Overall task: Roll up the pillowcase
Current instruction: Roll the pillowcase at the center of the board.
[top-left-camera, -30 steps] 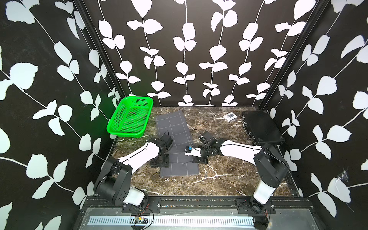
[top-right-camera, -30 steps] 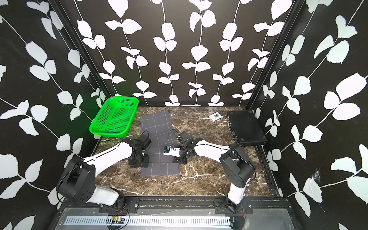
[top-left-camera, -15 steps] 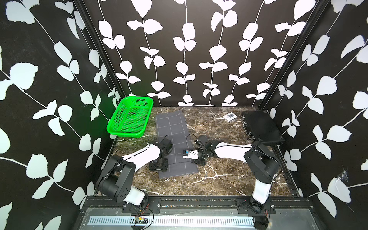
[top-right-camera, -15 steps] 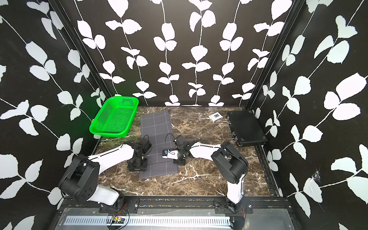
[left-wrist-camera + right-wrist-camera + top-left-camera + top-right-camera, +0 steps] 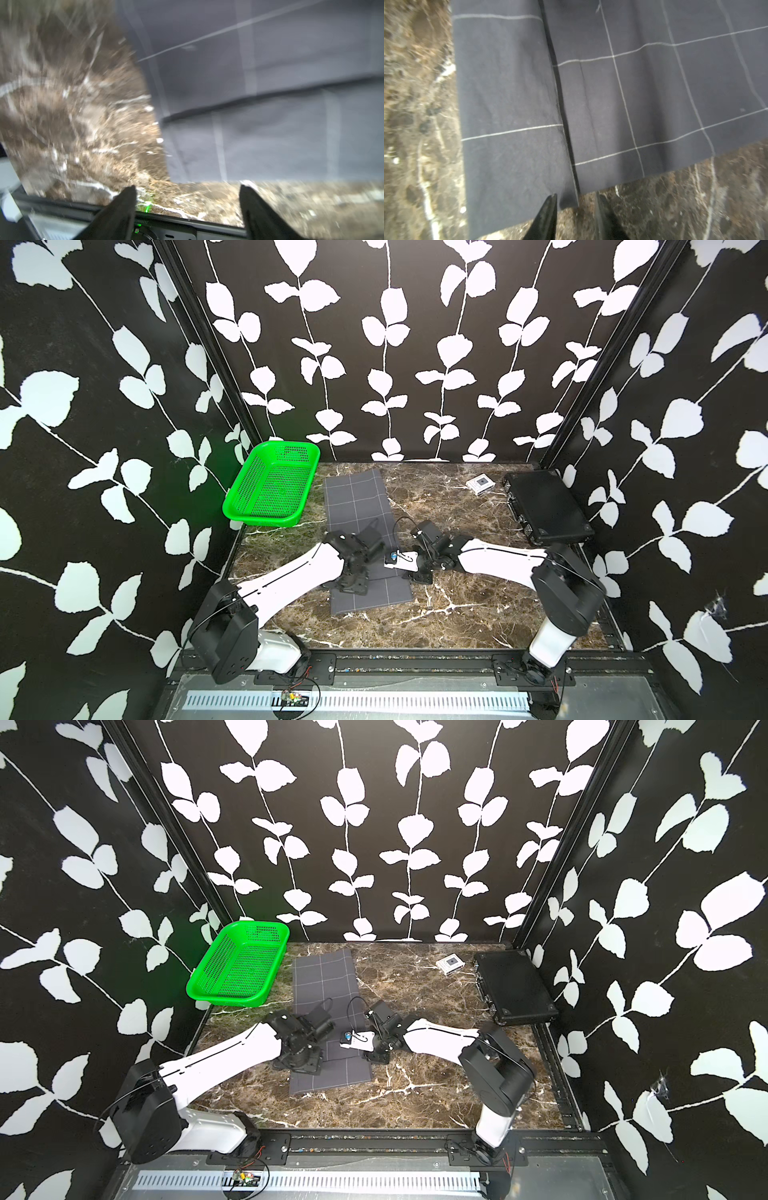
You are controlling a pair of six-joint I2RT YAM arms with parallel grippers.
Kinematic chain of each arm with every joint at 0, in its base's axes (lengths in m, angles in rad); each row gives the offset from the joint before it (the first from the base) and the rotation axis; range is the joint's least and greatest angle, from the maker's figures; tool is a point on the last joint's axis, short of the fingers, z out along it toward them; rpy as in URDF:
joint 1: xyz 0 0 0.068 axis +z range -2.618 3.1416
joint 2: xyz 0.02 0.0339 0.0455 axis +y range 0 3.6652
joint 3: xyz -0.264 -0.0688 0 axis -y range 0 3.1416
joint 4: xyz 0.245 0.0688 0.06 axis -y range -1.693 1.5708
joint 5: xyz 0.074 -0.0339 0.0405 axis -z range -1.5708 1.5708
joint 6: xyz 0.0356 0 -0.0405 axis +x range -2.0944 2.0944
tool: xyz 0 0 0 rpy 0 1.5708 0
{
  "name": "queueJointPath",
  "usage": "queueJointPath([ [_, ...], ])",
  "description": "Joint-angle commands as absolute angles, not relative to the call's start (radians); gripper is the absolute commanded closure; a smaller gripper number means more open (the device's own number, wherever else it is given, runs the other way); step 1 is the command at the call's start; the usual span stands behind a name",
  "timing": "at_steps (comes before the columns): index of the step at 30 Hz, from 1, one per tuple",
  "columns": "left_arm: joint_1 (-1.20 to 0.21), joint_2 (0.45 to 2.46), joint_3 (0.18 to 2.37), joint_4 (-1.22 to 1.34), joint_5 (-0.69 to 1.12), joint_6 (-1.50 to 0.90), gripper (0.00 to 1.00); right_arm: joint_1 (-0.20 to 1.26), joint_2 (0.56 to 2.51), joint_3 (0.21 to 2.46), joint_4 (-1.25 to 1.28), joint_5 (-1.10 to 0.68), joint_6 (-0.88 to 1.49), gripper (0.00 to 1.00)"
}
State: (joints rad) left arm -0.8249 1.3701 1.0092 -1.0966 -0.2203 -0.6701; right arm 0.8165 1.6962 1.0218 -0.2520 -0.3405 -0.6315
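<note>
- Compared with a second back: left gripper [image 5: 188, 187] opened up a lot, right gripper [image 5: 574, 197] loosened a touch, left arm rose a little, right arm hardly budged, both still at the near end of the pillowcase [image 5: 357, 502].
- Left jaws now gaping wide with nothing between, tips over bare table [image 5: 457, 614] just off the cloth's corner.
- Right side parted only narrowly, straddling the rim of the folded flap [image 5: 508, 104]; not pinching it, as far as can be told.
- Pillowcase itself: laid out as a long flat strip on the table, far end just beside the green basket [image 5: 266, 524], near end turned over once into a flat flap. No actual roll yet, so guessing very early days.
- Possible trouble: catching only the top layer with that narrow right opening, leaving the under layer behind and ending up with a sloppy fold instead of a roll.
- Also: starting from uneven spots on the two sides, giving a skewed, cone-shaped roll drifting sideways.
- Also: closing the left jaws at the present spot = snapping on thin air or scraping marble, missing the corner altogether.
- Wouldn't bet on a tight core either, given such a flat, wide flap.
</note>
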Motion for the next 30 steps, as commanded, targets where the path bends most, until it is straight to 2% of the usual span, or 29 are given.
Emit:
queueJointPath([
  [1, -0.901, 1.351, 1.03, -1.072, -0.217, -0.556, 0.19, 0.778, 1.624, 0.963, -0.267, -0.365, -0.612, 0.62],
  [7, -1.068, 1.297, 0.878, -0.817, -0.163, -0.279, 0.19, 0.696, 1.487, 0.866, -0.29, -0.315, -0.627, 0.54],
  [13, -1.047, 1.219, 0.747, -0.59, -0.049, -0.056, 0.19, 0.609, 1.369, 0.794, -0.341, -0.264, -0.637, 0.5],
  [18, -1.037, 1.306, 0.807, -0.604, -0.009, 0.095, 0.21, 0.56, 1.281, 0.756, -0.393, -0.219, -0.652, 0.46],
  [22, -1.04, 1.352, 0.842, -0.695, -0.07, 0.313, 0.21, 0.534, 1.219, 0.727, -0.405, -0.192, -0.651, 0.44],
  [30, -1.04, 1.359, 0.757, -0.683, -0.137, 0.484, 0.24, 0.52, 1.194, 0.715, -0.395, -0.186, -0.639, 0.42],
])
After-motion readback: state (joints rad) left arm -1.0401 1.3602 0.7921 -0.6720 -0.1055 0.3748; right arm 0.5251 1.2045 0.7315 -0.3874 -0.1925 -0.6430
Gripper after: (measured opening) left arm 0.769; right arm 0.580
